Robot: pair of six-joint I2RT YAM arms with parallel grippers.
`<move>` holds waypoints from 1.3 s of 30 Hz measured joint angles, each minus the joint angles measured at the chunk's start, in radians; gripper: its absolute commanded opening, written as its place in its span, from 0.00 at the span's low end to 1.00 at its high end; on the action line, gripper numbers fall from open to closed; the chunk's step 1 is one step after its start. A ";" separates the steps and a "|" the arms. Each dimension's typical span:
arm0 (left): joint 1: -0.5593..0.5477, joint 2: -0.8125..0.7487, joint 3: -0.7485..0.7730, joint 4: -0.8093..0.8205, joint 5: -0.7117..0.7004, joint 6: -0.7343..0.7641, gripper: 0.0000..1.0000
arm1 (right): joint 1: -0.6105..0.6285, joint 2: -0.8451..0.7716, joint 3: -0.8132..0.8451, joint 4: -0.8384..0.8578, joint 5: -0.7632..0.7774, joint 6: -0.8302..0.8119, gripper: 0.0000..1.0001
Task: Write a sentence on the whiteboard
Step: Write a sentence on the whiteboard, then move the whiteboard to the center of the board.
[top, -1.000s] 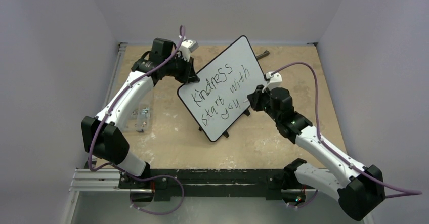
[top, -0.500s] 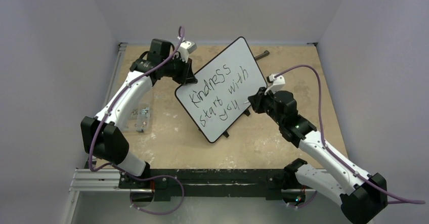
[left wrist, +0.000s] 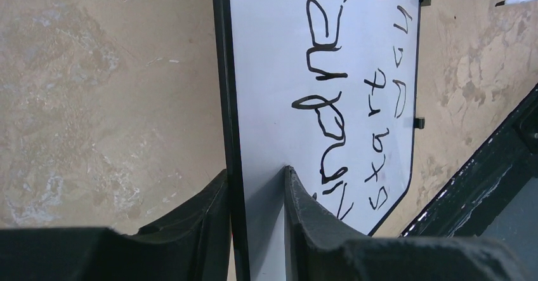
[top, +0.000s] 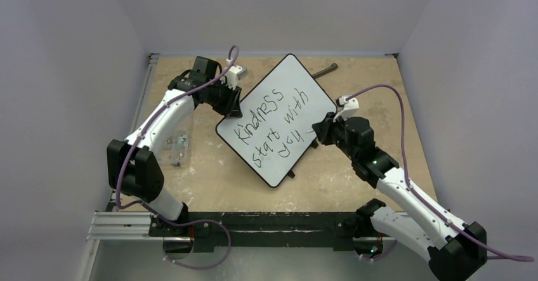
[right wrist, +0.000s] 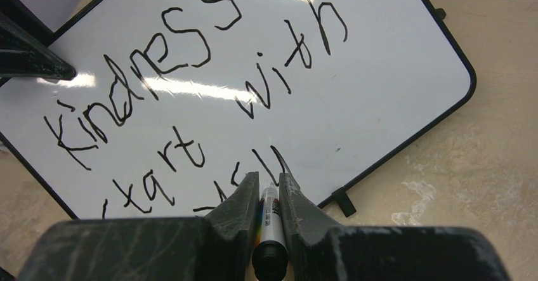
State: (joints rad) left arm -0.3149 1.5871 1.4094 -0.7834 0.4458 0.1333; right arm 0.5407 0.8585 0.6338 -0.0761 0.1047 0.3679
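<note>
Three lines were on board; sentence was judged done. Marker was clamped between right gripper's jaws, tip ahead. Board edge was straddled by left gripper's parted jaws. Next: lifting marker clear.

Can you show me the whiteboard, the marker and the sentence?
the whiteboard (top: 293, 71): top external view, bare white area near its far corner.
the marker (right wrist: 270, 221): right wrist view, its labelled barrel.
the sentence (right wrist: 254, 103): right wrist view, the w of "with".
</note>
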 measured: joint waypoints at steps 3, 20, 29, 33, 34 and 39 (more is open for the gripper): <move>0.000 0.000 0.000 0.000 0.000 0.008 0.28 | 0.000 -0.004 -0.002 -0.008 0.000 0.000 0.00; -0.011 -0.014 -0.007 -0.011 -0.016 0.051 0.38 | 0.000 -0.003 -0.006 -0.015 0.000 0.007 0.00; -0.020 -0.037 -0.022 -0.029 -0.031 0.090 0.40 | 0.000 -0.002 -0.006 -0.014 0.000 0.009 0.00; -0.022 -0.041 -0.024 -0.036 -0.030 0.094 0.39 | 0.000 -0.002 -0.006 -0.015 0.000 0.009 0.00; -0.022 -0.041 -0.024 -0.037 -0.030 0.094 0.39 | 0.000 -0.002 -0.006 -0.014 0.000 0.009 0.00; -0.027 -0.041 -0.024 -0.042 -0.030 0.089 0.38 | 0.000 -0.002 -0.006 -0.015 0.002 0.009 0.00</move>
State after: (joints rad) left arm -0.3420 1.5463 1.3857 -0.8253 0.4160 0.2222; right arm 0.5407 0.8566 0.6281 -0.0910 0.1062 0.3767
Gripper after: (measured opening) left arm 0.397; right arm 0.106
